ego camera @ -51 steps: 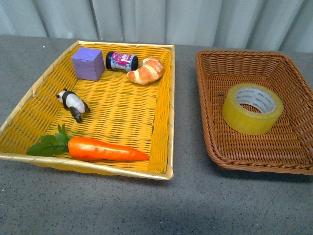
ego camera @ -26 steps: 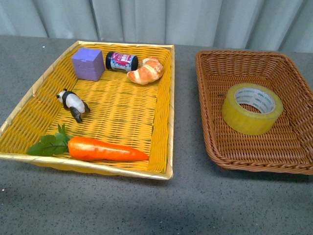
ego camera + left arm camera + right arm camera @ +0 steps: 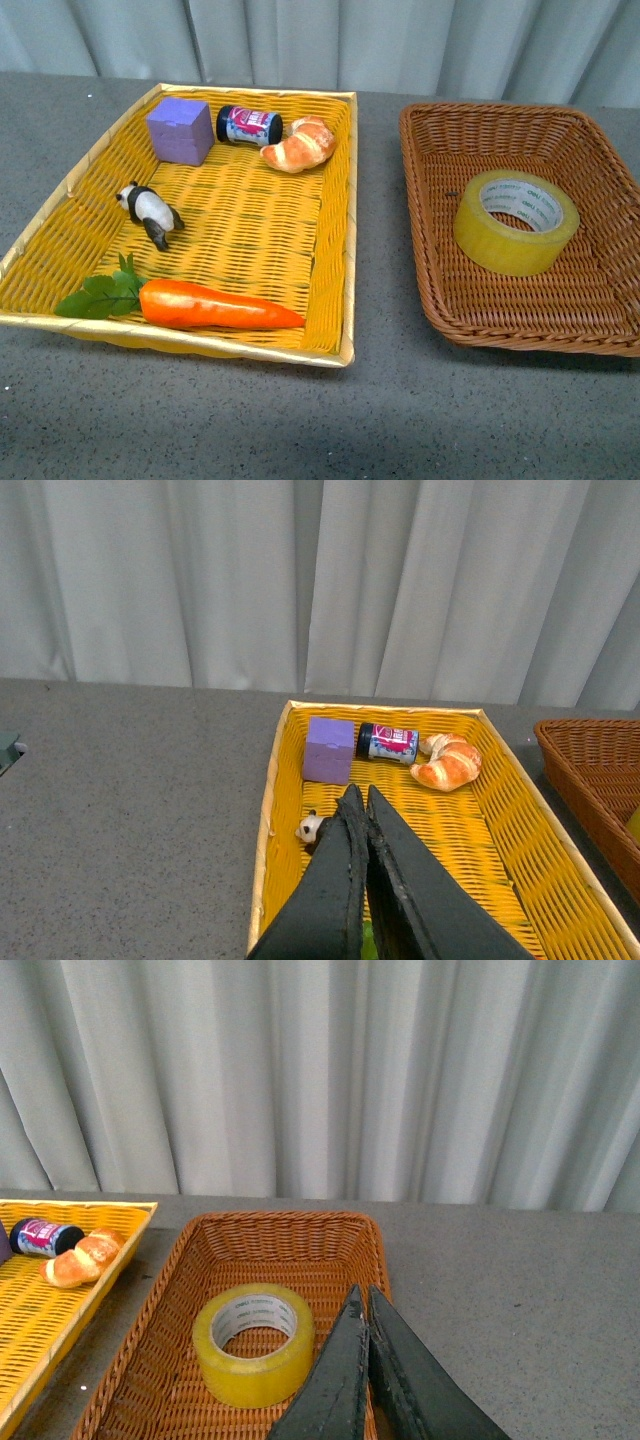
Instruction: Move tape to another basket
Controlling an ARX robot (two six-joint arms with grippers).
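Reaching for the wide roll of translucent yellowish packing tape (image 3: 254,1344) will go best, I judge, if the right gripper (image 3: 361,1305) spreads its fingers first, descends over one wall of the ring and pinches rim against white core, since at present its jaws are pressed together and hold nothing. The roll lies flat in the dark brown rectangular woven wicker basket (image 3: 150,1335), below and just beside that gripper's tips, toward the bright yellow woven tray (image 3: 520,810). The left gripper (image 3: 359,800), likewise pressed together and empty, hovers in front of that tray, well apart from the tape.
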